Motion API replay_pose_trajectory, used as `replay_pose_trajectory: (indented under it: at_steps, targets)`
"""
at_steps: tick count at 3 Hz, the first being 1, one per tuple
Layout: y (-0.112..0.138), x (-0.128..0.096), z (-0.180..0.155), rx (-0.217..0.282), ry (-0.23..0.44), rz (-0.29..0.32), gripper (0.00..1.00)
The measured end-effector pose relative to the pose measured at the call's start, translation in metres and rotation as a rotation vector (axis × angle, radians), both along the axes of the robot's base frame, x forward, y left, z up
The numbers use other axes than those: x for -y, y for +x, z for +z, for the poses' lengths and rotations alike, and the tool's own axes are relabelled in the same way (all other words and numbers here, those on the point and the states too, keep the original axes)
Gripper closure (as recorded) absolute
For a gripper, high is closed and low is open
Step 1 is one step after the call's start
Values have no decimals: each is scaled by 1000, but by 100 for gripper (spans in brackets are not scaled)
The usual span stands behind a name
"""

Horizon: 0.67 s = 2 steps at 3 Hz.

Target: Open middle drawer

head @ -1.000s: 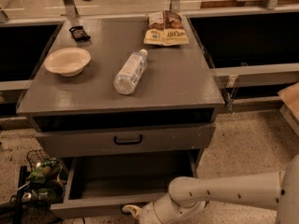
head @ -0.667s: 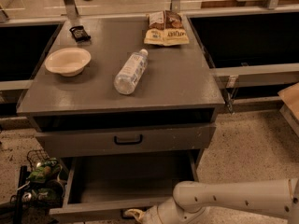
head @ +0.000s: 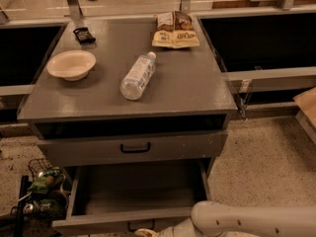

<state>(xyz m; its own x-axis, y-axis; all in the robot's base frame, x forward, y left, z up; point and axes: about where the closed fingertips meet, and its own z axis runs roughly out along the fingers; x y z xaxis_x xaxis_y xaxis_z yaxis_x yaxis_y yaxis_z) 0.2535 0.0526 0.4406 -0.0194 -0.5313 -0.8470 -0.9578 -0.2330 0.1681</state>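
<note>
The middle drawer (head: 143,191) is the grey drawer pulled well out of the cabinet, showing its plain grey inside. Its front runs along the bottom edge of the camera view, with the small black handle (head: 140,225) at its centre. My gripper (head: 146,232) is at the very bottom edge, right at that handle and mostly cut off. My white arm (head: 247,221) reaches in from the lower right.
A shut grey drawer (head: 74,152) with a black handle sits above, under a dark slot. On the cabinet top lie a clear bottle (head: 137,76), a cream bowl (head: 71,64), a snack bag (head: 175,29) and a small black object (head: 84,34). A wire basket (head: 42,191) stands left.
The gripper and arm have moved toward the camera, and the pulled-out drawer has come out a little further with them.
</note>
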Motion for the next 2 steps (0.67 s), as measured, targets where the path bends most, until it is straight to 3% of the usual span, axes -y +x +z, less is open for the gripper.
replay_pose_trajectory:
  at_steps: [1, 2]
  targets:
    - [-1, 0, 0, 2, 1, 0, 0]
    - [10, 6, 0, 24, -78, -59, 0]
